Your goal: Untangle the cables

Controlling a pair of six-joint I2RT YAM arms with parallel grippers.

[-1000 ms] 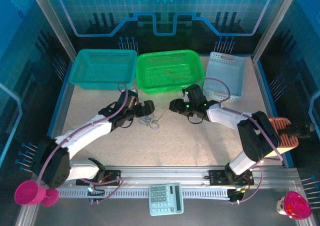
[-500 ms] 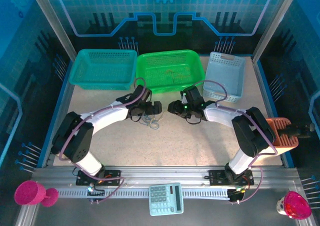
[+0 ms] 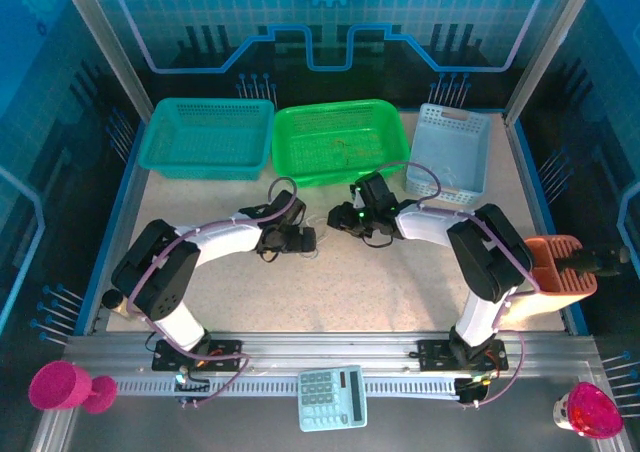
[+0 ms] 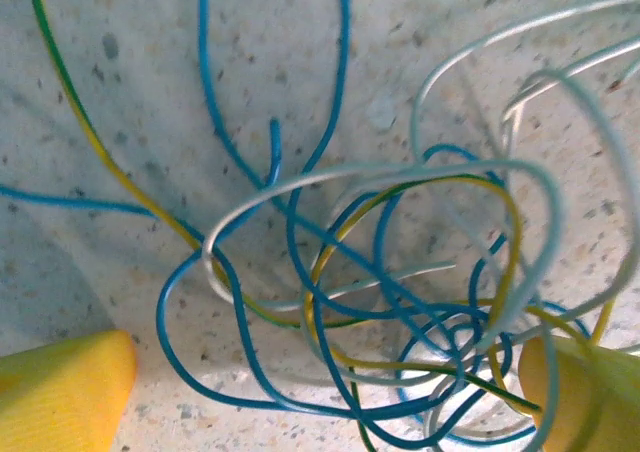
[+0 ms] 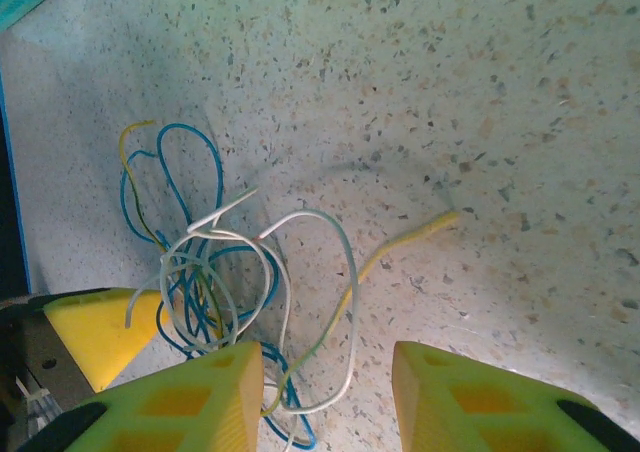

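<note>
**Ana:** While both arms lean over the knot, where exactly do the cables lie?

**Ben:** Bunched on the speckled counter. They sit directly under the left pincer and just ahead of the right pincer, toward its left finger. Blue, white and yellow-green strands loop through one another.

**Ana:** And the pincers themselves?

**Ben:** The left one is spread wide, pads on either side of the tangle, holding nothing. The right one also has its fingers apart. A white loop and a yellow strand run in toward the gap beside its left finger, but nothing is clamped.

**Ana:** So which step is this?

**Ben:** I'd judge it the first pick. Each arm is choosing a strand, and no cable is separated yet.

**Ana:** What does the next move need?

**Ben:** Probably the right pincer should drop onto the yellow strand, whose loose end points away to its far right, and pinch that alone. The left would pin the blue mass. Then they pull apart slowly, since grabbing several strands would likely tighten the knot.
</note>
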